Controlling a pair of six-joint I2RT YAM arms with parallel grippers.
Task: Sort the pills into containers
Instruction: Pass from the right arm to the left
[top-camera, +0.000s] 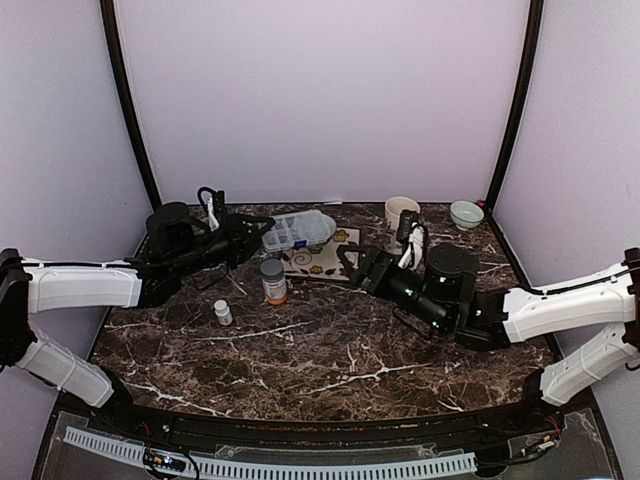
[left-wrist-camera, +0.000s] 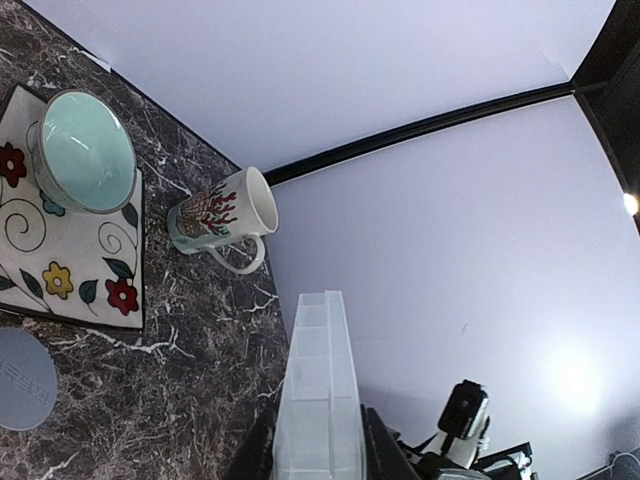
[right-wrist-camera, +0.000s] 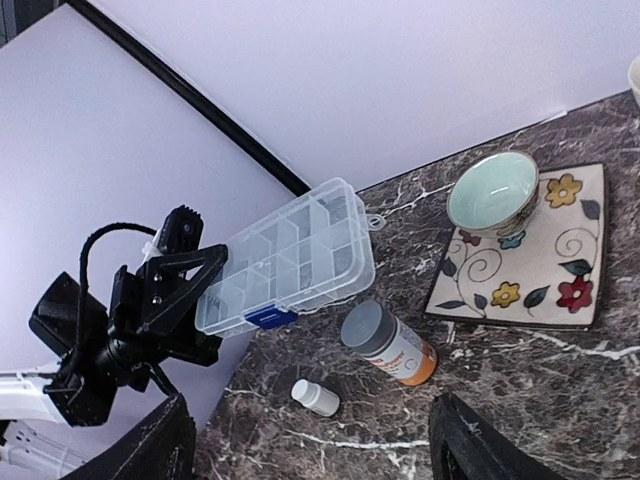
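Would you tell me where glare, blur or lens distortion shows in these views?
Left wrist: a bright patch glares on the wall, the black strip bows, the close pill box looks washed out; right wrist: pill box crisp; top: evenly lit.

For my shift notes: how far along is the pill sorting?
Done: nothing visibly sorted into the pill box yet. In hand: the left pincer grips the box by one end; the right pincer is open and empty. Left: the orange bottle and white bottle are capped.

No legible text; print on the orange bottle (right-wrist-camera: 395, 348) too blurry.
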